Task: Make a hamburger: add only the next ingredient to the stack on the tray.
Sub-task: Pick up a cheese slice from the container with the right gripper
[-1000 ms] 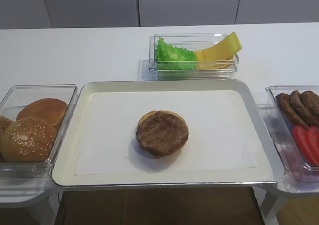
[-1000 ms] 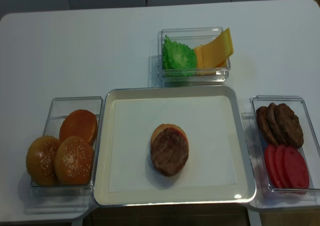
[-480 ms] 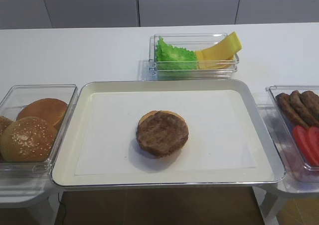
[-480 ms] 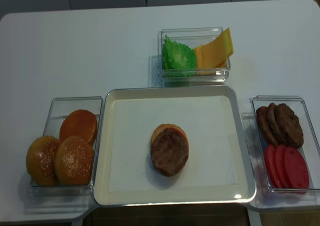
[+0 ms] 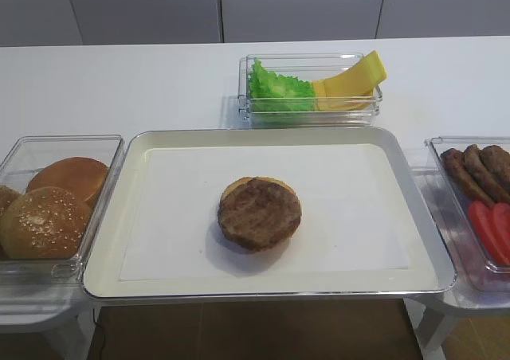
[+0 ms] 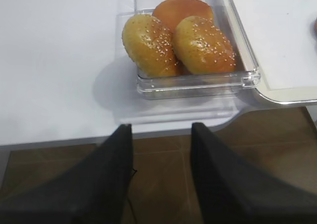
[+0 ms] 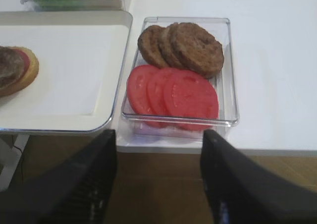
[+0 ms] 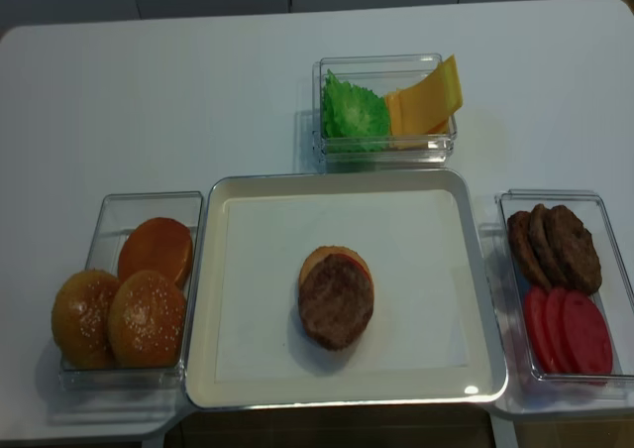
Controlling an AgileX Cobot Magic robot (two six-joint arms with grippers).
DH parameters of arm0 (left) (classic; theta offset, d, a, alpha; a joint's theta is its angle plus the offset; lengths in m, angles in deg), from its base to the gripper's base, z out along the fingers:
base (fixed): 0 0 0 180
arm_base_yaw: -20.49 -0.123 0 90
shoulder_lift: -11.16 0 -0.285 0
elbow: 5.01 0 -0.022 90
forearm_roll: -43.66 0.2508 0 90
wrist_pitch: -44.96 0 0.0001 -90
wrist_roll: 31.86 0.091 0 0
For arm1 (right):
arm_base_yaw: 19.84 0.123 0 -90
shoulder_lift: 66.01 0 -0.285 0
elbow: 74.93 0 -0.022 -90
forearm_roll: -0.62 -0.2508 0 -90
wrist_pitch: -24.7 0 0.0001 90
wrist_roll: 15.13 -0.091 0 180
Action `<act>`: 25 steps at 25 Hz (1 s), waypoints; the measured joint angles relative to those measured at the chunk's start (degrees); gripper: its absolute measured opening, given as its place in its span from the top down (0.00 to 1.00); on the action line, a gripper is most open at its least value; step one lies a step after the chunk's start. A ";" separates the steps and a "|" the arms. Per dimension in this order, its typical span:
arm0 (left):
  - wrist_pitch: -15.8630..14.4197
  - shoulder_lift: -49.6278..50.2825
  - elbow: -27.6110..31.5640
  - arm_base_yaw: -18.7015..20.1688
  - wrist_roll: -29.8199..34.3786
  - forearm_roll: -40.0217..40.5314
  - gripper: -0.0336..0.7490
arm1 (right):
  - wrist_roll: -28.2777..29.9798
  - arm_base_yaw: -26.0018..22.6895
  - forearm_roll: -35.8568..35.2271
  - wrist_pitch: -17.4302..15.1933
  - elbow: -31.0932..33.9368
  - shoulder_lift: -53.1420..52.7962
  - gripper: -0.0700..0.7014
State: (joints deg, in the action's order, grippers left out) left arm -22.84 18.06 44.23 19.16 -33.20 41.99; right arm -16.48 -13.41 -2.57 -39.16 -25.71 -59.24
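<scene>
yellow cheese (image 8: 426, 99) in bin (untouched) | left end effector (image 6: 161, 177) agape, empty | right end effector (image 7: 157, 177) agape, empty

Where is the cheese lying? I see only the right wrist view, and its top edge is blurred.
Observer: The cheese slices lean in the right half of a clear bin behind the tray, beside the lettuce.
Operator: Is something on the patty?
Observer: No, the whole top of the patty is bare.
Operator: What about the left gripper?
Observer: The left gripper is open and empty, at the table edge in front of the bun bin.
</scene>
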 joint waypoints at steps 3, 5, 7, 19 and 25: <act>0.00 0.00 0.00 0.00 0.00 0.00 0.58 | -2.15 0.00 -0.22 0.73 -0.93 0.00 0.36; 0.00 0.00 0.00 0.00 0.00 0.00 0.58 | -2.84 0.00 -1.08 1.06 -1.65 0.12 0.37; 0.00 0.00 0.00 0.00 0.00 0.00 0.58 | -3.11 0.00 -2.24 1.36 -2.59 1.61 0.37; 0.00 0.00 0.00 0.00 0.00 0.00 0.58 | -2.88 0.00 -9.67 13.54 -8.24 25.20 0.38; 0.00 0.00 0.00 0.00 0.00 0.00 0.58 | -0.67 0.00 -13.81 20.97 -13.03 40.47 0.38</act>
State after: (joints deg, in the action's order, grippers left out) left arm -22.84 18.06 44.23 19.16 -33.20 41.99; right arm -17.15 -13.41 -16.38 -18.20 -38.74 -18.77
